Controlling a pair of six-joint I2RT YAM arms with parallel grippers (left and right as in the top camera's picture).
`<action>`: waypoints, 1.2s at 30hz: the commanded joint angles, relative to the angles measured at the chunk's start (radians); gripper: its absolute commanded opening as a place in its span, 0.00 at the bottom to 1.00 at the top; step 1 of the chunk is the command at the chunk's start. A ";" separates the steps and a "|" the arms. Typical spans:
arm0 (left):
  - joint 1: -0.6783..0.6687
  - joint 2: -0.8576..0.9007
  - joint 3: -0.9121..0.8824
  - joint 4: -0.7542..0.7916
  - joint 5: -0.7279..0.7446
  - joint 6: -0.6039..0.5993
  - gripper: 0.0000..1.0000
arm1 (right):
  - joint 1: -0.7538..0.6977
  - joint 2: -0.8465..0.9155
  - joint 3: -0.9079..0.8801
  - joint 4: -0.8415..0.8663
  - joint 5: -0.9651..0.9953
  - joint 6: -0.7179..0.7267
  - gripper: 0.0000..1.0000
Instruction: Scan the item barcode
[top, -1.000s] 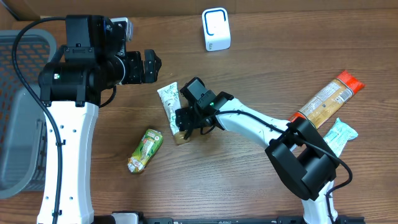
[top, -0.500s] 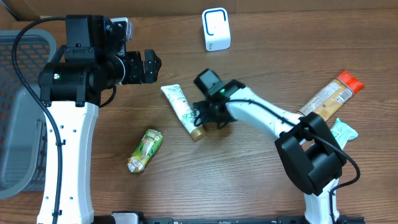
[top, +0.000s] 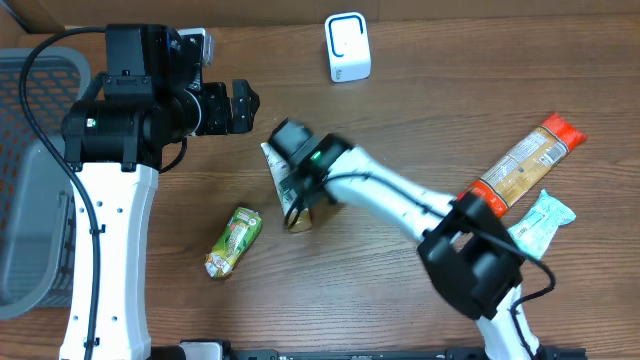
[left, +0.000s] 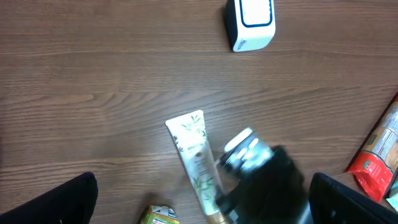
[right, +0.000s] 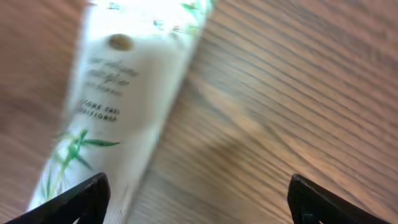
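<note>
Far left, a grey basket (top: 22, 170) shows only from overhead. Beside it the left tool (top: 243, 107) hangs with its fingers spread wide. A green pouch (top: 233, 241) lies nearer on the table (top: 420, 110). The white tube (top: 277, 172) lies flat mid-table, and the blurred right tool (right: 199, 199) hangs over it, fingers spread, pinching nothing. Only the wrist views show the tube's leaf print. The scanner (top: 347, 47) stands at the far edge, and an orange packet (top: 525, 160) lies to the right.

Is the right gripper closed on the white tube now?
No. In the right wrist view the right gripper stands wide open, and the white tube lies flat on the table.
</note>
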 joint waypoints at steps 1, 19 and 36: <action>-0.002 0.005 0.014 0.001 -0.002 0.019 1.00 | 0.055 -0.017 0.010 0.048 0.075 0.039 0.90; -0.002 0.005 0.014 0.001 -0.003 0.019 1.00 | 0.085 0.026 -0.013 0.216 -0.039 0.407 0.81; -0.002 0.005 0.014 0.001 -0.003 0.019 1.00 | 0.066 0.099 -0.072 0.216 -0.167 0.567 0.46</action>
